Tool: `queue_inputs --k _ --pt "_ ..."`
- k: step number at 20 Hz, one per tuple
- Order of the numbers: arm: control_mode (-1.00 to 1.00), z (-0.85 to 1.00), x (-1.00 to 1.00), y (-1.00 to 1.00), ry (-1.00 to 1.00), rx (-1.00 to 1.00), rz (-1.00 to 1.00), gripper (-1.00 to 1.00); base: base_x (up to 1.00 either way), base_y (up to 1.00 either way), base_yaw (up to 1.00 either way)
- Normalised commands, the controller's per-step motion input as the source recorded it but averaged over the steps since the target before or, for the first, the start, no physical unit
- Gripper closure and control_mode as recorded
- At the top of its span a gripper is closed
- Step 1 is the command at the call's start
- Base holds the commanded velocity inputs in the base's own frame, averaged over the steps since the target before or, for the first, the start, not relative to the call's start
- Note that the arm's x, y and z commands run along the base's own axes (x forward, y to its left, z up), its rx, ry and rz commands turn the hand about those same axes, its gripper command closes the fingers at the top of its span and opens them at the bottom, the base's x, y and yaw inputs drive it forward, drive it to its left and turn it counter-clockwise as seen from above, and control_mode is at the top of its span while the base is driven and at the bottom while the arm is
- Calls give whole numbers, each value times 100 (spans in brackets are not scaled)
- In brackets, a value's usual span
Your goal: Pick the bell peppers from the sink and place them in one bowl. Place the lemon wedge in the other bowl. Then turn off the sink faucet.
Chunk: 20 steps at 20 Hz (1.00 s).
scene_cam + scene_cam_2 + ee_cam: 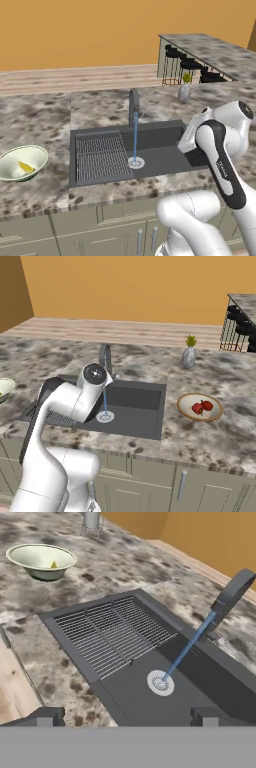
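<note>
Two glossy red bell peppers [201, 406] lie together in the shallow tan bowl with a pale cream inside [216, 414], which stands on the mottled grey stone worktop [210, 441] just right of the dark grey rectangular sink [140, 423]; the right base view shows this bowl. A small yellow lemon wedge [26, 167] rests inside the deeper pale green bowl with a dark green outside [10, 165], which stands on the worktop well left of the sink; the left base view and the hand view [53, 564] show the wedge in it, while the right base view catches the bowl's edge alone.

Water runs in a thin blue stream [135, 137] from the tall grey metal arched faucet [133, 106] at the back of the sink down onto the round pale drain [136, 162]. A ridged wire rack [102, 156] covers the left part of the sink floor.

Over the near edge of the sink, the hand view shows the fingers [49, 716] spread wide apart, gripping nothing. A grey vase with a green sprig [188, 355] stands on the worktop behind the sink, to its right.
</note>
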Motion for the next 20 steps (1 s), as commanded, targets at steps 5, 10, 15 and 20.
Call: queue_inputs --k 5,10,15,20 --pt "-100 0 8 -61 -7 -5 8 -100 0 0 0" --pt "-100 0 1 -47 -23 -2 17 -100 0 0 0" --pt "-100 0 0 -35 -32 -3 27 -100 0 0 0" --pt "-100 -1 3 -15 -30 -5 25 -100 0 0 0"
